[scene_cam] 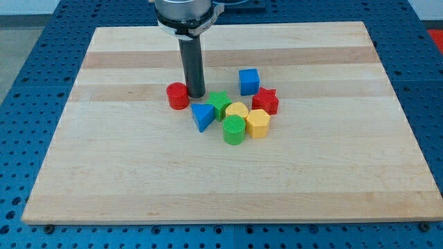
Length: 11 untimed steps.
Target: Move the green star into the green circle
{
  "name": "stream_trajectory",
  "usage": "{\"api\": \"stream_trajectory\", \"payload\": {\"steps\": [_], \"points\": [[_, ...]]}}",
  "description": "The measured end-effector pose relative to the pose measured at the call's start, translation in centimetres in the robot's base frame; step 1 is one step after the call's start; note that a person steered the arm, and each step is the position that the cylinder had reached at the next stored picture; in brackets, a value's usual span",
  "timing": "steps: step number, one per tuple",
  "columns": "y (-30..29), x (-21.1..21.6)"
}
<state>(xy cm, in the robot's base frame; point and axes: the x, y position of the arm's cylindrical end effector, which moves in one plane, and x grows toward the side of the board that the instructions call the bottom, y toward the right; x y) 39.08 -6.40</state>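
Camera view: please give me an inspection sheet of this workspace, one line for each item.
Surface: wooden board, flat, on a blue perforated table.
Job's things: green star and green circle sit close together in the cluster, star toward the view's top left.
Clutter: red cylinder, blue triangle, blue cube, red star, yellow heart, yellow hexagon.
End effector: my tip stands between the red cylinder and the green star.
Cables: nothing seen.
Surroundings: grey floor and something red seen beyond the table.
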Motion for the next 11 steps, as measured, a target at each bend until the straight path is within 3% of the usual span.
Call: {"api": "stream_trajectory", "payload": {"steps": [3,11], "points": [[2.7,0.0],[3.0,5.9]]}}
